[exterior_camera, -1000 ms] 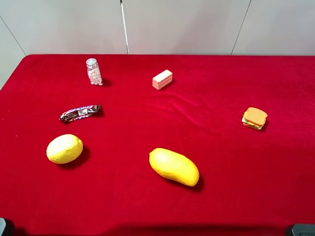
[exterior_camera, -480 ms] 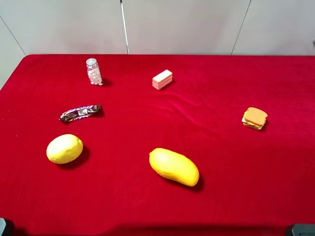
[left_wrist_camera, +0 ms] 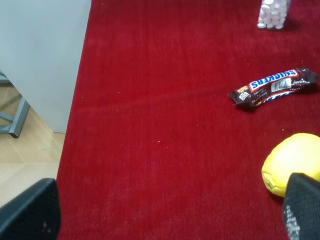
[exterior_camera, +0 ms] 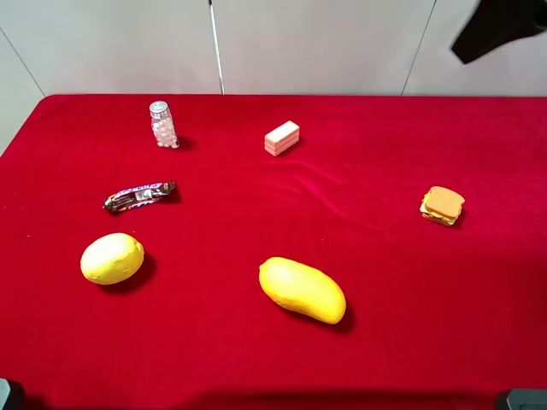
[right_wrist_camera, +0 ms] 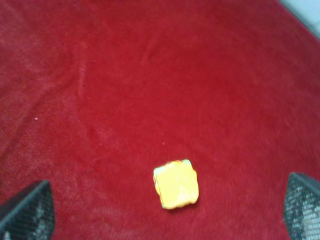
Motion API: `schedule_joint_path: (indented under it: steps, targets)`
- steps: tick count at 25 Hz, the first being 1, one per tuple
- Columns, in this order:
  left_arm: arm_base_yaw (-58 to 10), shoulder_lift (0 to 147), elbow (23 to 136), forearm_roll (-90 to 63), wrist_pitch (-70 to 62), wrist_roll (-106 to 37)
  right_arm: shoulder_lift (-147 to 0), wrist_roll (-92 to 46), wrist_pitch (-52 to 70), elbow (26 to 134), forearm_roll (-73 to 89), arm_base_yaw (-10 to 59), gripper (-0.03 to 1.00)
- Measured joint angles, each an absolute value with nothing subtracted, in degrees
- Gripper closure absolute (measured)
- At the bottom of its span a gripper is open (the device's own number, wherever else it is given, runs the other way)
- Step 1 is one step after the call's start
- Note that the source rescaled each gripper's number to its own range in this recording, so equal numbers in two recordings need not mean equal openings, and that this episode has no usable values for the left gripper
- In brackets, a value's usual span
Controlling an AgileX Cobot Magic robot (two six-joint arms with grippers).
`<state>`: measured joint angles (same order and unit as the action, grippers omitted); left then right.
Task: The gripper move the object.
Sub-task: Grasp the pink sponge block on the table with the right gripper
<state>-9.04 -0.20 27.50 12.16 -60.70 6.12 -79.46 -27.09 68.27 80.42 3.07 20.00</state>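
The small rectangular pale pink block [exterior_camera: 282, 137] with white layered stripes lay on the red velvet-covered table [exterior_camera: 385, 282], far from the camera and near the middle, with nothing touching it. Well to its left stood a small clear bottle [exterior_camera: 162, 125] with a silver cap and white pellets. Nearer on the left lay a brown Snickers bar [exterior_camera: 139, 196], then a round yellow lemon [exterior_camera: 112, 258]. A long yellow mango [exterior_camera: 302, 289] lay near the middle front. An orange-topped toy sandwich [exterior_camera: 442, 206] sat at the right.

The left gripper [left_wrist_camera: 167, 212] had its black fingers spread wide and held nothing, above the near left of the table beside the lemon. The right gripper [right_wrist_camera: 165, 210] was likewise spread and empty, above the sandwich. A black arm part [exterior_camera: 500, 26] showed at the far right.
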Motion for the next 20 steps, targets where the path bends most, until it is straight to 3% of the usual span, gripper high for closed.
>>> schedule_joint_path:
  steps: [20]
  targets:
    - [-9.0, -0.2, 27.5, 12.2, -60.7, 6.1, -103.6, -39.7, 69.8, 100.4, 3.3, 22.9, -0.03]
